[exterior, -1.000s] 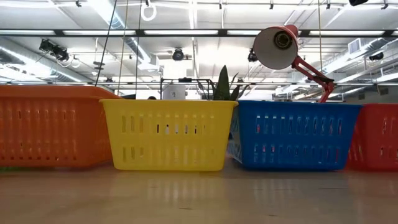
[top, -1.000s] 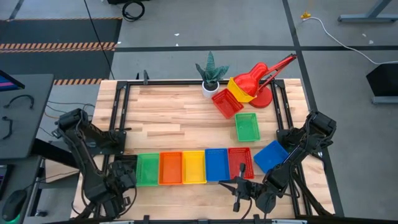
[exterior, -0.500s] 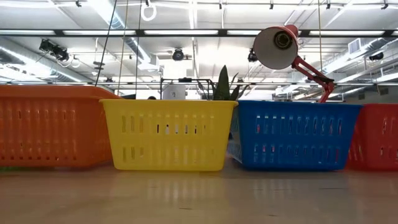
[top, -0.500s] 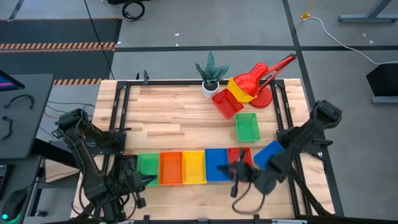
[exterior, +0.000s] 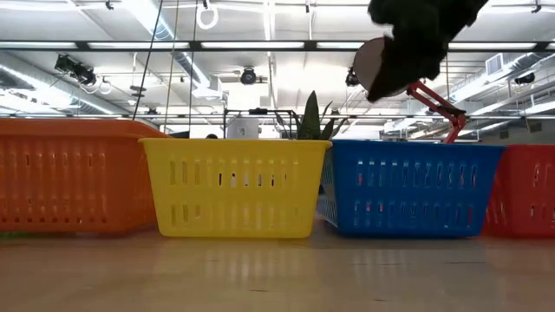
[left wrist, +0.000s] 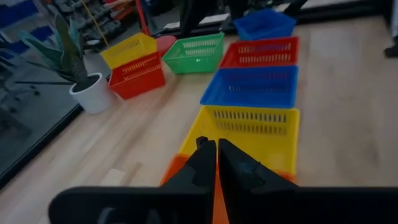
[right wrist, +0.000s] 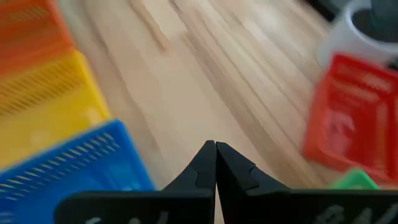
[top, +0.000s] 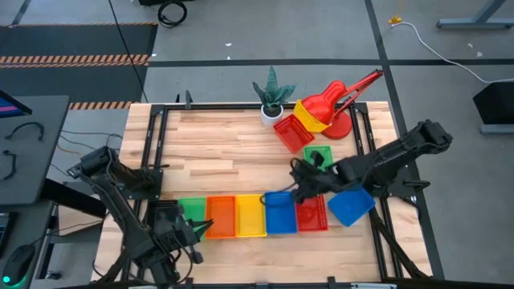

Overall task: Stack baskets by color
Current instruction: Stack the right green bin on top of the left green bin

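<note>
Green basket (top: 319, 157) sits just beyond R gripper (top: 295, 181), long axis table-depthwise | R nearer, fingers closed, nothing held | L gripper (top: 195, 231) near-closed, empty

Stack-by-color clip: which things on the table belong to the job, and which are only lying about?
Belong to the job:
- row of baskets
- loose blue basket
- green basket
- red basket with a yellow basket by the lamp

Lying about:
- potted plant
- red desk lamp
</note>
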